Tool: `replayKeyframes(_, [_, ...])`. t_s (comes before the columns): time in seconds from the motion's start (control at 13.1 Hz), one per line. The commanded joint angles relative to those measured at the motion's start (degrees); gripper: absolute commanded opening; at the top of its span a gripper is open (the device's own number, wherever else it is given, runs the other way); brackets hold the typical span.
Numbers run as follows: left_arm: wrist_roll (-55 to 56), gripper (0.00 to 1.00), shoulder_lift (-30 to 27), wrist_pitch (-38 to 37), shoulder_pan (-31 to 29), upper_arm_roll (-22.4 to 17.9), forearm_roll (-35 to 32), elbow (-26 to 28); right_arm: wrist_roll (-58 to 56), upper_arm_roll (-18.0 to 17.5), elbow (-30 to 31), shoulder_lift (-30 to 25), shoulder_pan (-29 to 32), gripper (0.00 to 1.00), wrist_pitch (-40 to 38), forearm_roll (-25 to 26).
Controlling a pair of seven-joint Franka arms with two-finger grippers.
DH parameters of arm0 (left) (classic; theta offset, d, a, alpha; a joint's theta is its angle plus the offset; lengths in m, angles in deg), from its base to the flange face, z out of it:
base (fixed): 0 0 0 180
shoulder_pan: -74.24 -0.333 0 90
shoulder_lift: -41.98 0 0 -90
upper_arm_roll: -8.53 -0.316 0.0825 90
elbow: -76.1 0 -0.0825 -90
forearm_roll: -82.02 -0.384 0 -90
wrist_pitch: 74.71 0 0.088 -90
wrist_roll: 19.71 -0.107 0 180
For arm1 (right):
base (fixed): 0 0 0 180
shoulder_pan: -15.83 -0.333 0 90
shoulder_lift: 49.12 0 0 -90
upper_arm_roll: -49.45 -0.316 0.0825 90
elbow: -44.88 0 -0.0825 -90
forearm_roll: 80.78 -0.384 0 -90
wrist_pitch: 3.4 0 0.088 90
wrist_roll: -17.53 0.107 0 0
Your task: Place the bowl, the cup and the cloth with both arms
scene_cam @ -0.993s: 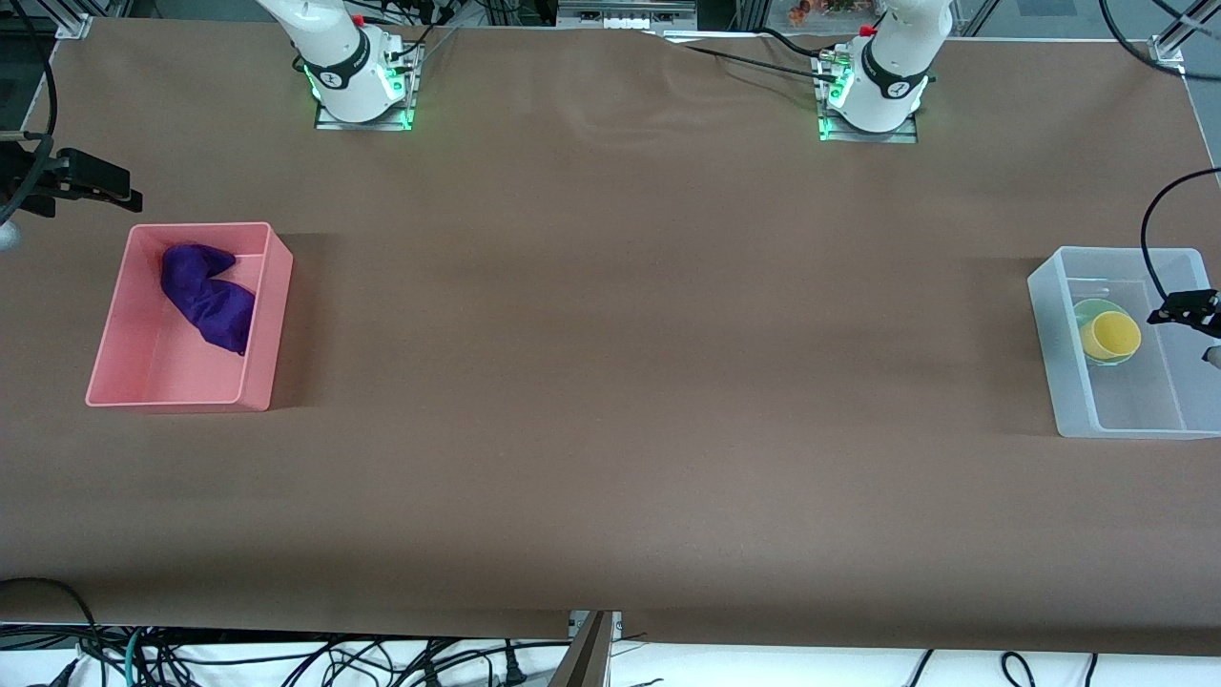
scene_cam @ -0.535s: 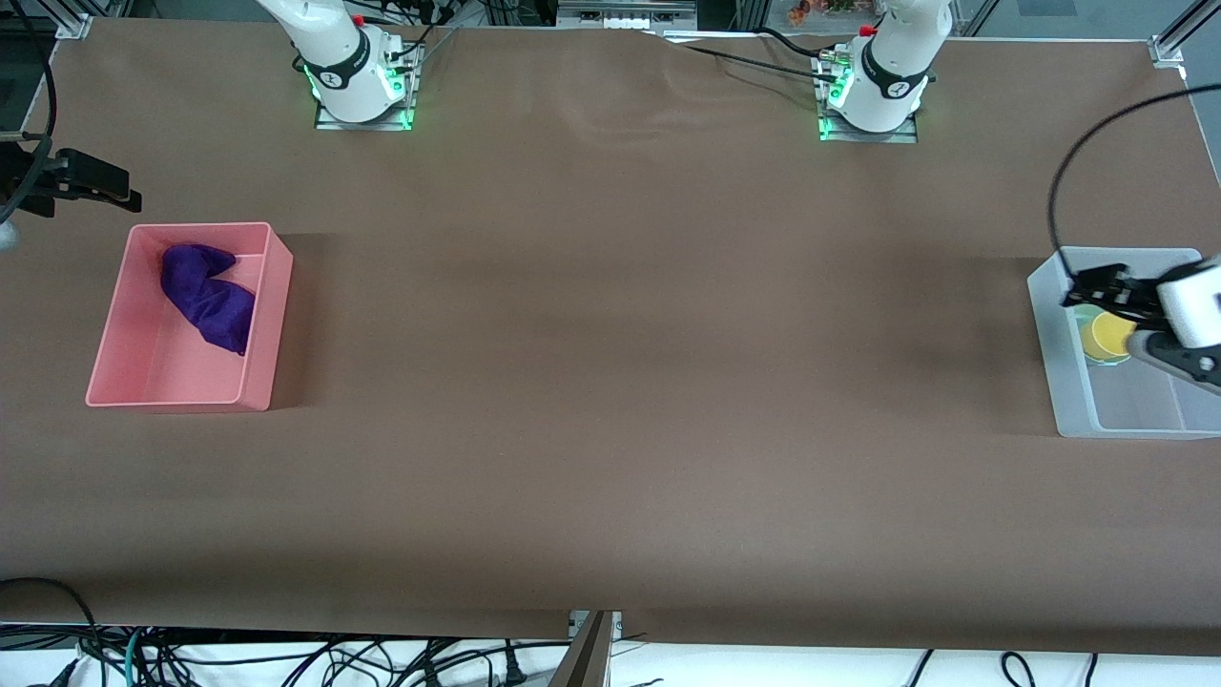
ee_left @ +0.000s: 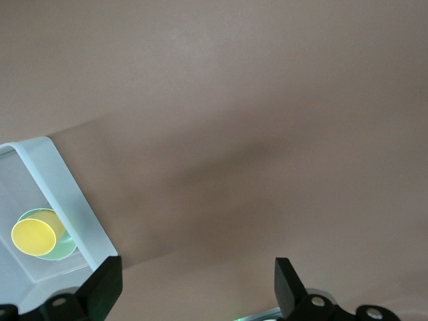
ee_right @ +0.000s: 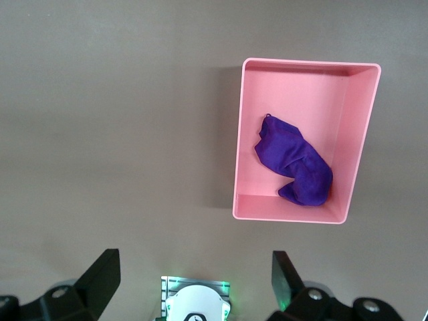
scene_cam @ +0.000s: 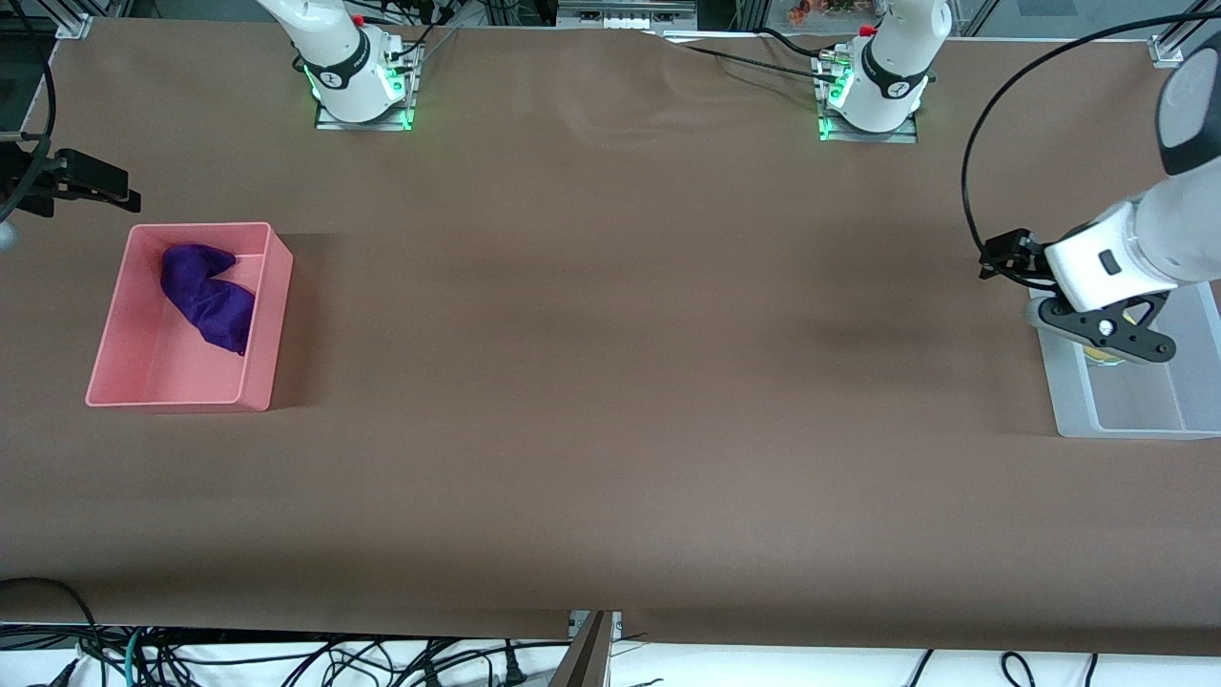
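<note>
Two bins are noted: the cloth (scene_cam: 207,297) lies in the pink bin (scene_cam: 262,324), the cup (ee_left: 33,236) sits in the bowl (ee_left: 59,249) inside the clear bin (scene_cam: 1126,420). The left gripper (ee_left: 197,284) is held spread over the clear bin's edge; the right gripper (ee_right: 194,277) is likewise spread, high above the table (scene_cam: 610,334)

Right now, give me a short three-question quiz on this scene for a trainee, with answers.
1. True or false: the cloth lies in the pink bin.
2. The cup sits in: A the bowl, B the pink bin, C a drawer.
3. Is the left gripper, above the clear bin's edge, open or shut?
Key: 1 true; 2 A; 3 open.
</note>
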Motion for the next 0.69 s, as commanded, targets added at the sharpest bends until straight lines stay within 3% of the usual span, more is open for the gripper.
replayKeyframes(0.0, [2.5, 1.00, -5.1, 1.0, 9.7, -11.6, 2.0, 3.0, 0.6, 0.1, -0.7, 0.1, 0.1, 1.00, -0.6, -0.9])
replayKeyframes(0.08, [4.7, 1.00, -8.1, 4.5, 11.4, -13.2, 1.9, 6.7, 0.6, 0.1, -0.7, 0.1, 0.1, 1.00, -0.6, -0.9])
replayKeyframes(0.15, [8.0, 1.00, -13.3, 11.1, 12.3, -14.9, 2.1, 14.1, 0.6, 0.1, -0.7, 0.1, 0.1, 1.00, -0.6, -0.9])
replayKeyframes(0.23, [9.4, 1.00, -17.7, 17.1, 12.8, -15.8, 4.7, 21.4, 0.6, 0.1, -0.7, 0.1, 0.1, 1.00, -0.6, -0.9])
replayKeyframes(0.31, [9.3, 1.00, -19.5, 19.4, 13.4, -17.7, 7.5, 24.9, 0.5, 0.1, -0.7, 0.1, 0.1, 1.00, -0.6, -0.9])
replayKeyframes(0.61, [9.8, 1.00, -19.7, 19.5, 15.3, -19.1, 8.4, 25.1, 0.5, 0.1, -0.7, 0.1, 0.2, 1.00, -0.6, -0.9])
